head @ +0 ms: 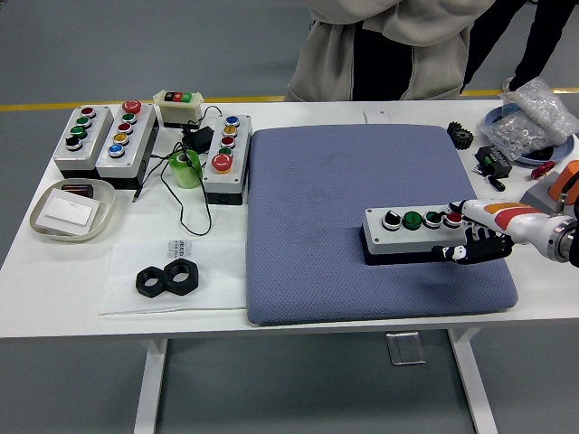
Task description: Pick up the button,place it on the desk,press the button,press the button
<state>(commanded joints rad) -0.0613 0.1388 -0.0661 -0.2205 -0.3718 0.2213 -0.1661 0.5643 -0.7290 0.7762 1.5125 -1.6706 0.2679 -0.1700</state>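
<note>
Button box (pixel 418 233), grey with four buttons in a row (black, green, dark, red), lying on blue-grey pad (pixel 362 181) toward the table's (pixel 298 321) right edge, long side parallel to the near edge. Right hand (pixel 470 237) at the box's right end: one pale finger laid over the top by the red button, dark fingers (pixel 457 252) curled against the near right corner of the box. Fingers close together around that end, seemingly touching the box; whether truly clamped or only resting against it not clear from this angle. Box flat on the pad, not lifted. Left hand not visible.

Far left corner of the table: two grey button boxes (pixel 107 138) side by side, small cream box with three buttons (pixel 178 106) just behind them, another grey button box with a large red button (pixel 225 156) just beside the pad's left edge. Green tape roll (pixel 185 168) between these boxes, with a black cable looped around it. Shallow tray (pixel 72 211) near the left edge, holding a white card. Two large black nuts (pixel 168 278) touching each other on a white sheet near the near edge. Far right corner: bag of small metal parts (pixel 534 122) on a plate, black gear (pixel 460 136) just beside the pad's far right corner.

Person in grey top (pixel 389 45) standing at the far edge, hands not visible.
</note>
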